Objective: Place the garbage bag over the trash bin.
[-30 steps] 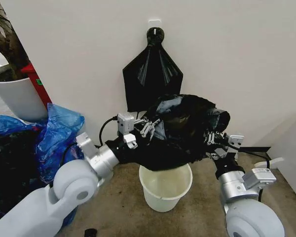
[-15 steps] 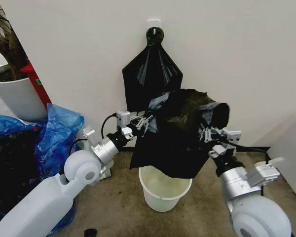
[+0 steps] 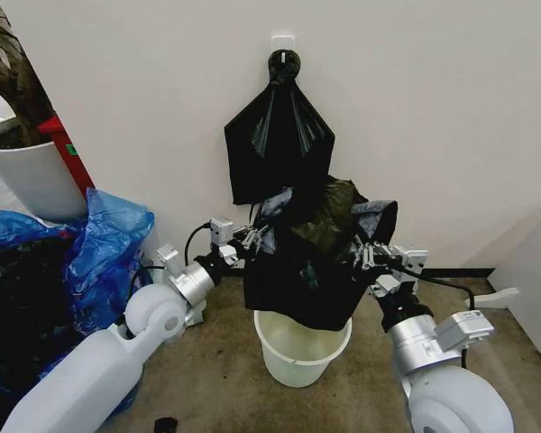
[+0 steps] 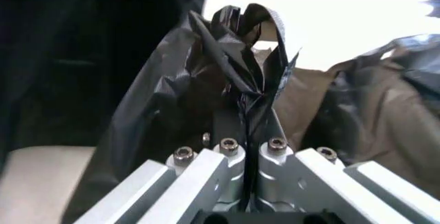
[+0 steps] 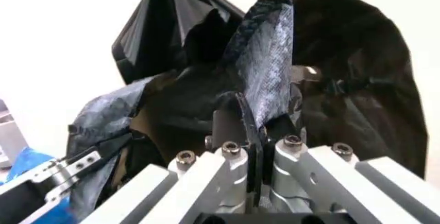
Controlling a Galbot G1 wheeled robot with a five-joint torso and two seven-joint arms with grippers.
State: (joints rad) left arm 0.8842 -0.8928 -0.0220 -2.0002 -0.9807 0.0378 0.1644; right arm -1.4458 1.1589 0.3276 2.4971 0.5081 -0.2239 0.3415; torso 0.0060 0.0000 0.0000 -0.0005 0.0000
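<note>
Both claws pinch the garbage bag [image 3: 307, 262], left gripper [image 3: 255, 236] and right gripper [image 3: 365, 255] at opposite edges (mouth stretched between), its body hanging below them onto the trash bin [image 3: 302, 347].

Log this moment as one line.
left gripper: shut on glossy black plastic garbage bag | right gripper: same | bag above cream-white round plastic trash bin

The garbage bag [image 3: 311, 262] is thin glossy black plastic, super wrinkly (greyish sheen on folds), pinched in both grippers' black-tipped metal fingers [image 4: 230, 157]; trash bin [image 3: 302, 347] below is smooth cream plastic.
</note>
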